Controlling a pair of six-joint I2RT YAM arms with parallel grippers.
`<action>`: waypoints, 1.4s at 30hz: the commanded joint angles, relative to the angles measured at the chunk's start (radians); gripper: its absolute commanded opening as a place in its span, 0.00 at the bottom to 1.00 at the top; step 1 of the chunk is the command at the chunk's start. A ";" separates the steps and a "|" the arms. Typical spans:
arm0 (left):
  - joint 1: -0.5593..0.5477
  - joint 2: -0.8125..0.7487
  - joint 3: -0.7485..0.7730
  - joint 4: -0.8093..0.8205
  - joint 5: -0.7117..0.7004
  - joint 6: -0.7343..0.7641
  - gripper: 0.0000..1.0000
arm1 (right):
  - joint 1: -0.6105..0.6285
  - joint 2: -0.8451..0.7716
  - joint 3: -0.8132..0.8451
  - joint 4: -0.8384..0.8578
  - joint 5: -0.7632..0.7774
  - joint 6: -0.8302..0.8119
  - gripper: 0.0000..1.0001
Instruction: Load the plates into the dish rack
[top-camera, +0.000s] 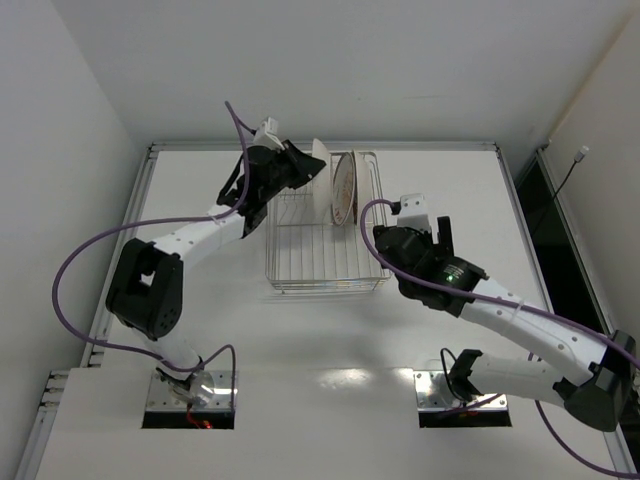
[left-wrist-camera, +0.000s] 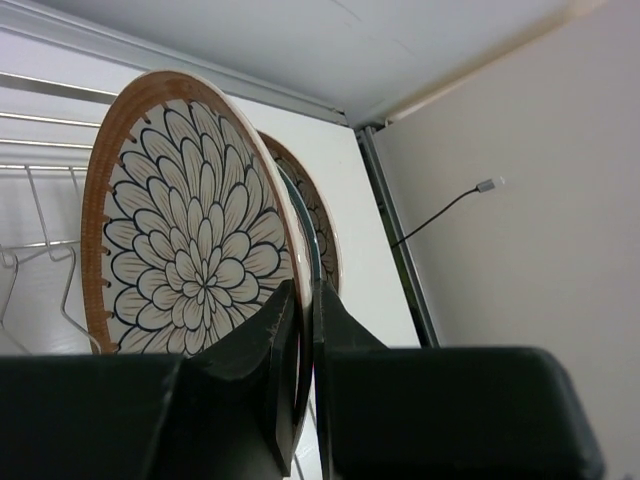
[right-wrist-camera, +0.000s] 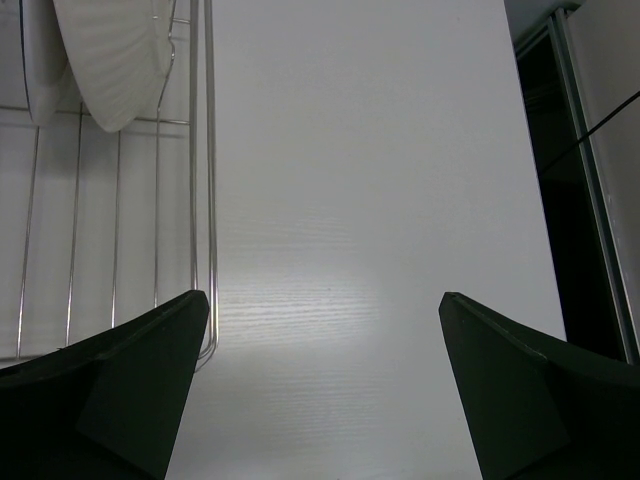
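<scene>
My left gripper (left-wrist-camera: 305, 295) is shut on the rim of a small plate (left-wrist-camera: 190, 250) with an orange-brown rim and a petal pattern. It holds the plate upright over the far end of the silver wire dish rack (top-camera: 300, 250); from above, the held plate (top-camera: 321, 153) shows white beside the left gripper (top-camera: 308, 166). A second patterned plate (left-wrist-camera: 324, 228) stands just behind it, on edge in the rack (top-camera: 343, 188), with another white rim close beside it. My right gripper (right-wrist-camera: 325, 400) is open and empty over the table, right of the rack (right-wrist-camera: 195, 200).
White plate undersides (right-wrist-camera: 115, 60) lean in the rack's far right corner. A raised metal frame (top-camera: 515, 190) borders the table, with walls close behind and at both sides. A thin cable (left-wrist-camera: 440, 210) hangs on the right wall.
</scene>
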 joint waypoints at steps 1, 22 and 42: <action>-0.036 -0.101 0.025 0.264 -0.007 -0.085 0.00 | -0.004 -0.008 -0.008 0.017 0.003 0.024 1.00; -0.106 -0.147 -0.005 0.304 -0.117 -0.038 0.00 | -0.004 0.001 -0.008 0.008 0.003 0.024 1.00; -0.136 -0.090 -0.050 0.253 -0.210 0.034 0.00 | -0.004 0.010 0.001 -0.002 -0.006 0.024 1.00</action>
